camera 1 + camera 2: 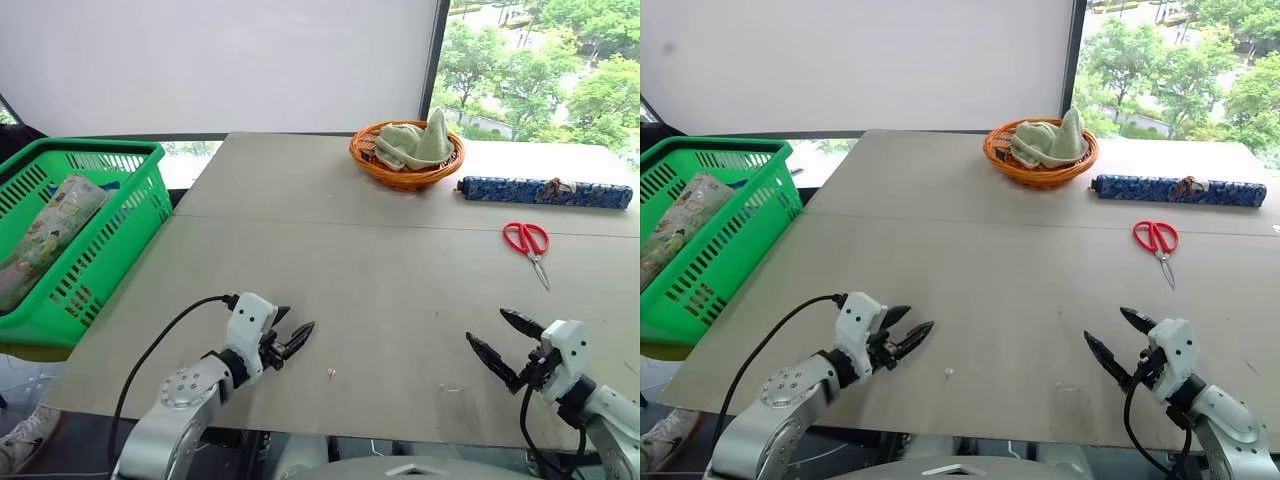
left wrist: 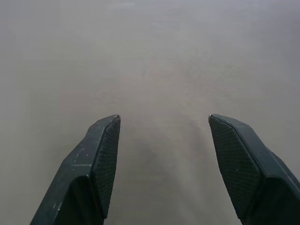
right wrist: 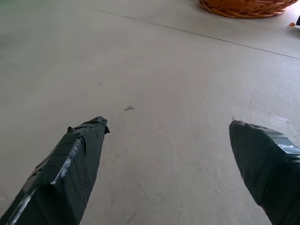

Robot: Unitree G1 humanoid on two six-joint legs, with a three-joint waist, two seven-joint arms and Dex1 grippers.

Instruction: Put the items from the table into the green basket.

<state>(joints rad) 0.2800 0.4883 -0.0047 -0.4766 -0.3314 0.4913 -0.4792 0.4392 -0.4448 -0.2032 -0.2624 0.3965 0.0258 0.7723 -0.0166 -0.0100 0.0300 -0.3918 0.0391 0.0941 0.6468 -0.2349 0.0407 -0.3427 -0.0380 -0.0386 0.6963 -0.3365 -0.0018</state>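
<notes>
The green basket [image 1: 112, 246] stands off the table's left edge, lower than the tabletop. A long pink floral box [image 1: 45, 235] lies slanted inside it. My left gripper [image 1: 293, 336] hovers low over the grey-beige table [image 1: 400, 270] near its front edge, open, with nothing between its fingers [image 2: 105, 154]. My right gripper [image 1: 486, 327] is at the front right, also open and empty, its fingers [image 3: 79, 159] just above bare tabletop. Both grippers are far from the basket.
A round orange wicker basket [image 1: 407, 172] with green cloths sits at the back centre. A long blue patterned roll [image 1: 545, 191] lies to its right, with red-handled scissors [image 1: 527, 242] in front of it. A seam crosses the table.
</notes>
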